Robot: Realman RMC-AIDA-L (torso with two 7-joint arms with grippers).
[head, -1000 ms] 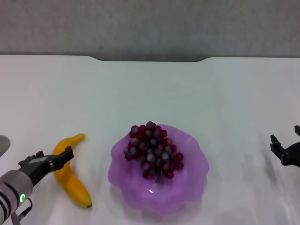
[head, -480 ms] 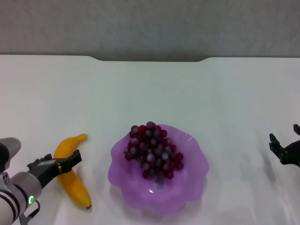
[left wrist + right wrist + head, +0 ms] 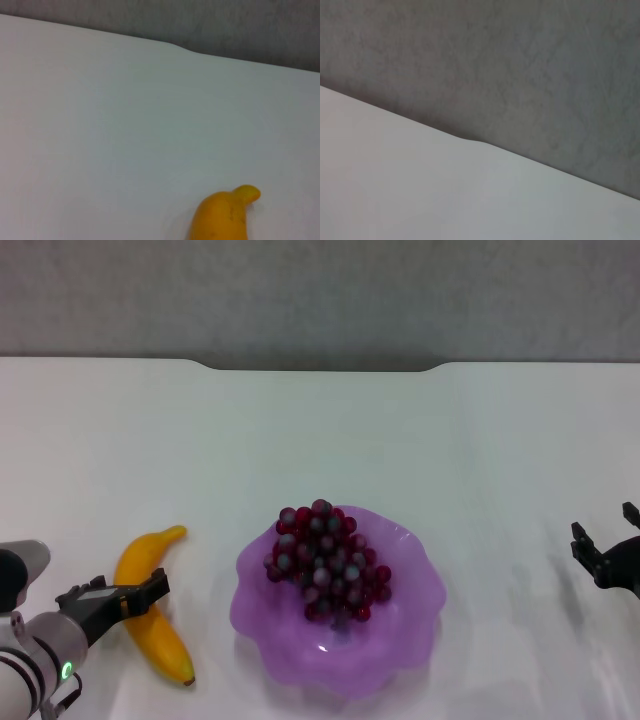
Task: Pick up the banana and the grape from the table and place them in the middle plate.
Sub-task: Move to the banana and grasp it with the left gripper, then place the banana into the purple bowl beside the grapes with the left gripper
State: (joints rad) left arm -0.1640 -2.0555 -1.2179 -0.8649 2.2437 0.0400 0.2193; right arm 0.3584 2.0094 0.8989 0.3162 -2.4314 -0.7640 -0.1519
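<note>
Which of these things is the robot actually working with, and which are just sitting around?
Part of the job:
- banana, lying on the table
- grape bunch, already in the middle plate
- left gripper, over the banana
- right gripper, off to the side

Just lying about:
- nothing else in view

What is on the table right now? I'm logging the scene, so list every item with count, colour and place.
banana: one, yellow-orange, lying on the table left of the plate, not in it.
grape: one bunch, dark red-purple, lying in the plate.
middle plate: one, translucent purple with a wavy rim, near the front centre of the table.
table: one, white, with a notched far edge.
left gripper: one, black, over the banana's middle at the front left.
right gripper: one, black, open and holding nothing, at the table's right edge, away from the plate.
</note>
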